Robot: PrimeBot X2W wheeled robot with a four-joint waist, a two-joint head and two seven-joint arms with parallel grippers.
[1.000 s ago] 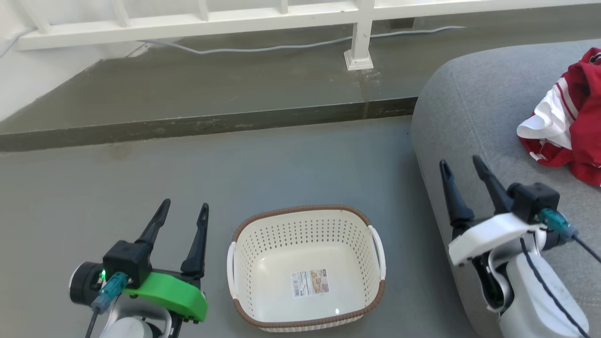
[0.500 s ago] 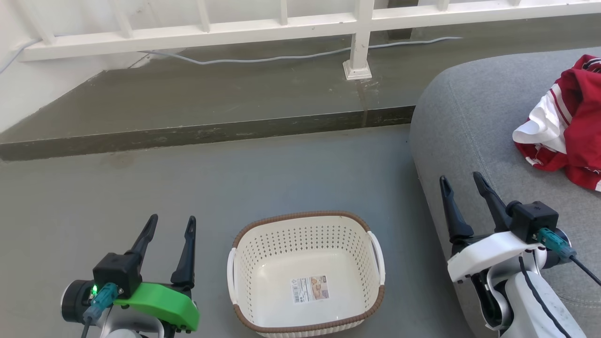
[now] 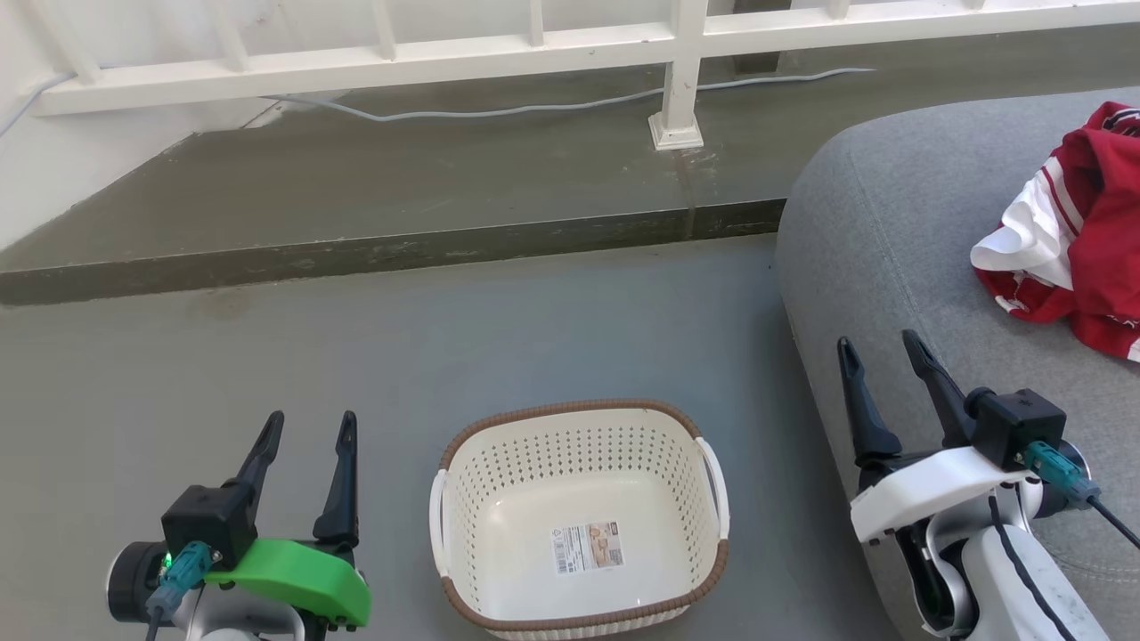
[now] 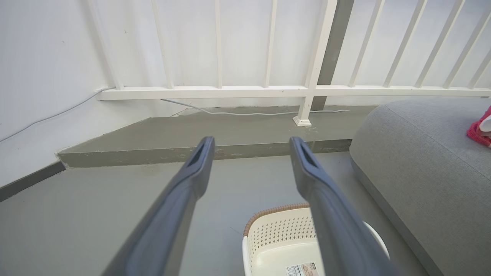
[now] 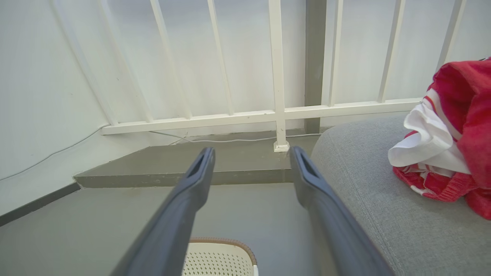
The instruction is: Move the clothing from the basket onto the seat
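The red basketball garments with white, red-striped panels point(image 3: 1078, 240) lie in a crumpled heap on the large grey fabric-upholstered sofa cushion point(image 3: 891, 223). They sit toward its right side, well apart from the cream-white perforated plastic laundry basket with a brown woven-look rim point(image 3: 570, 407). The basket stands upright on the smooth grey floor point(image 3: 401, 347), just beside the cushion's rounded edge, and inside it there is just a paper label point(image 3: 586, 545) stuck flat to its bottom. With the cloth on the cushion and none in the basket, the transfer looks not yet begun. That would explain the arms' posture. The left gripper point(image 3: 311, 418), on its green housing, is low beside the basket's left handle, its two dark fingers spread with nothing between them. The right gripper point(image 3: 877, 341), on its white housing, is over the cushion's near edge, likewise parted and empty, and well short of the garments. Both point forward toward the white railing point(image 3: 445, 55), neither into the basket nor at the cloth. This reads as a neutral, drawn-back pose flanking the basket, not a reach for anything.
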